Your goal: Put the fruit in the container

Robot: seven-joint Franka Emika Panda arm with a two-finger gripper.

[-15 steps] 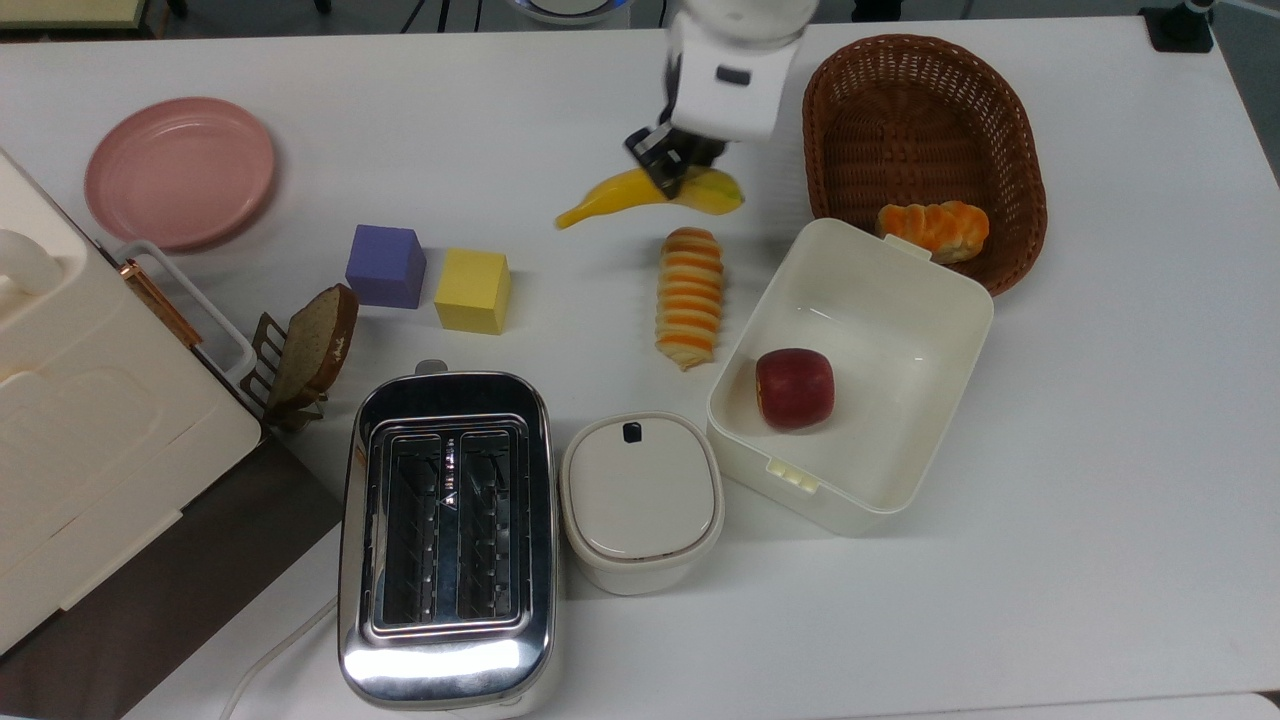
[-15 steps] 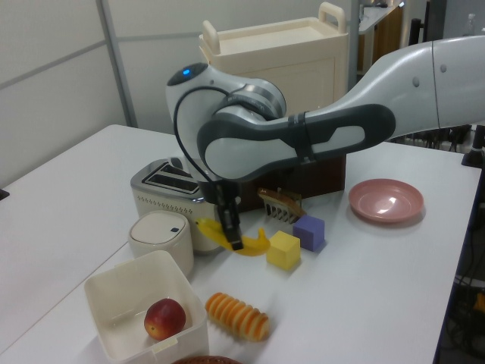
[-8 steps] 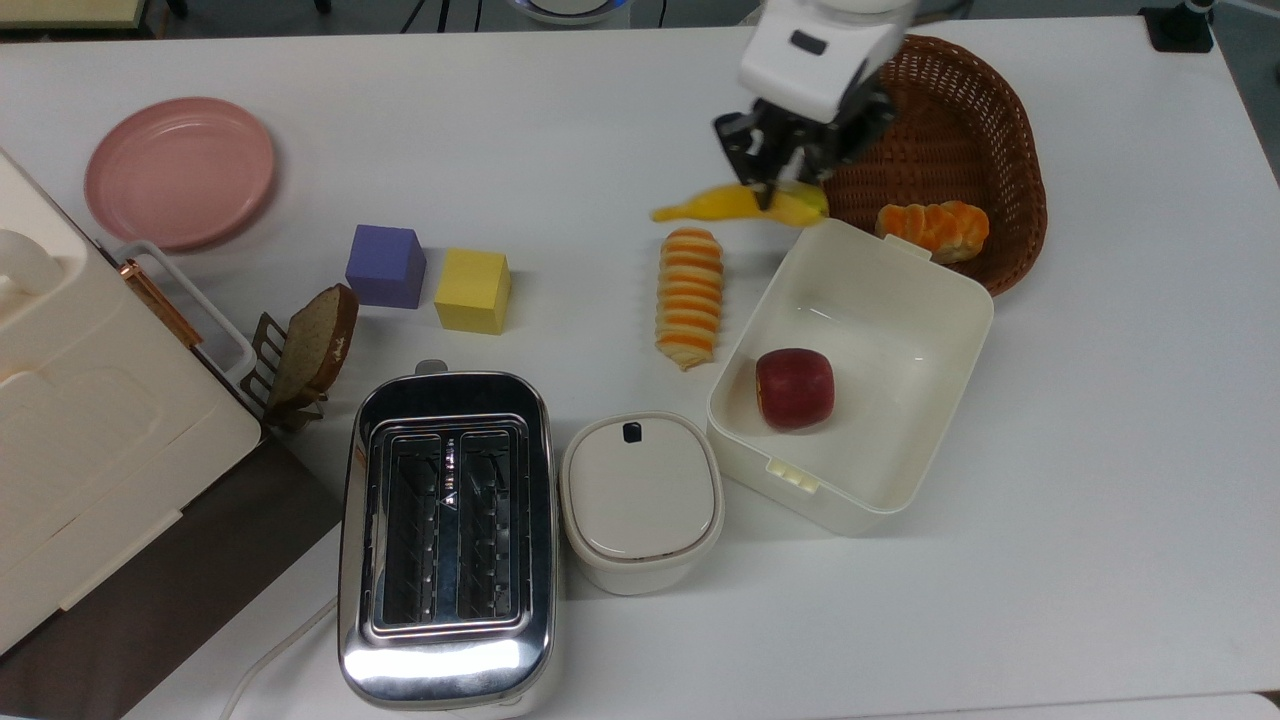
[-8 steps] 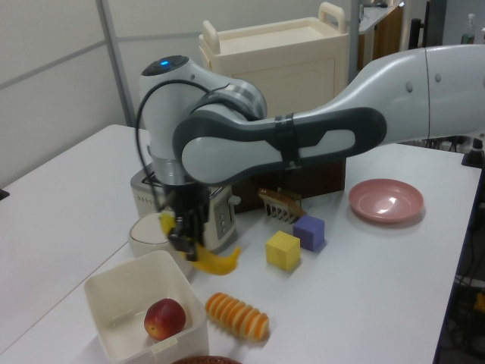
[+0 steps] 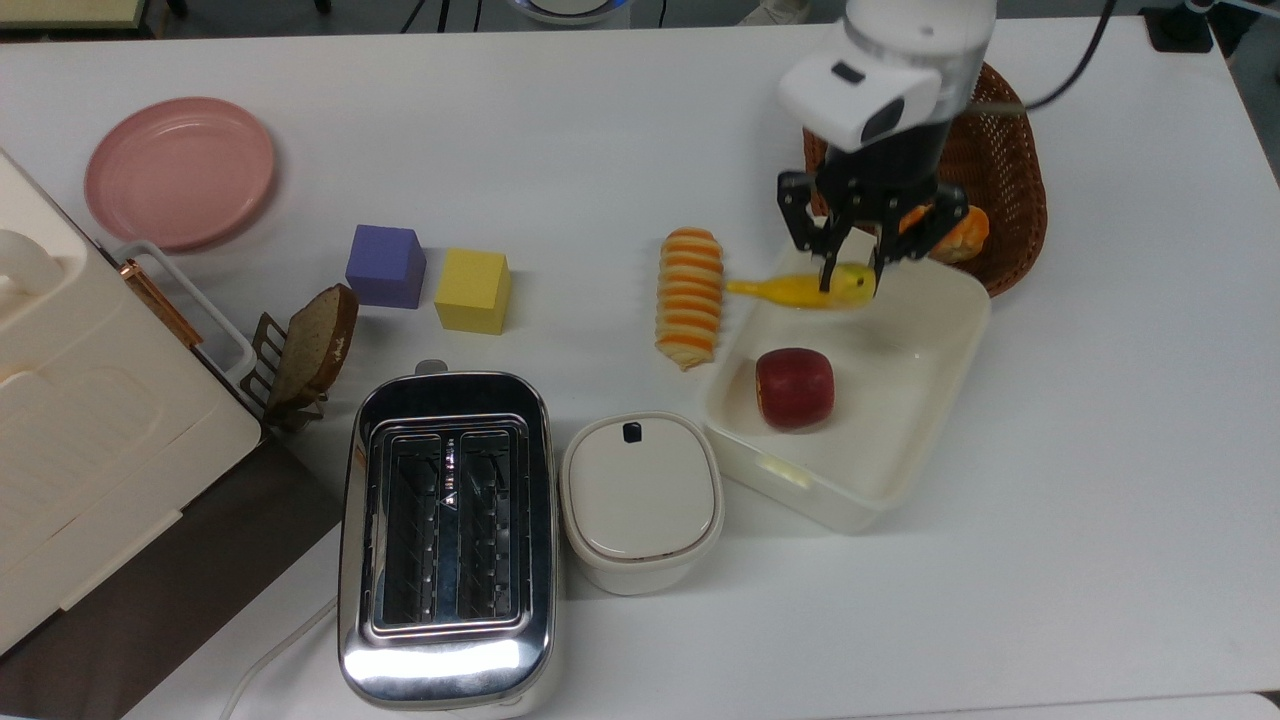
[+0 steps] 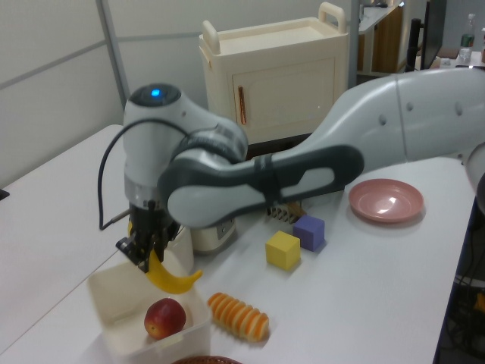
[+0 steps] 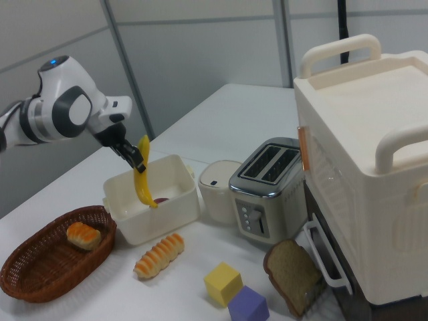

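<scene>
Your gripper (image 5: 848, 268) is clamped on the banana (image 5: 800, 292) near its thicker end and holds it in the air over the cream-white tub (image 5: 935, 400). In the top view the banana's long axis runs roughly left to right, with the slim tip reaching past the top view's left wall of the tub toward the striped bread roll (image 5: 689, 297). In the right view the banana (image 7: 143, 175) hangs steeply from the fingers, its lower end at the tub's near rim, not yet down inside.

That overhang is what the drop turns on. The open floor lies toward the top view's right and bottom of your gripper, beside the red apple (image 5: 794, 388). Judging from this, you should carry the banana further that way, or turn it along the tub's length, before letting go, or the tip may catch the rim.
</scene>
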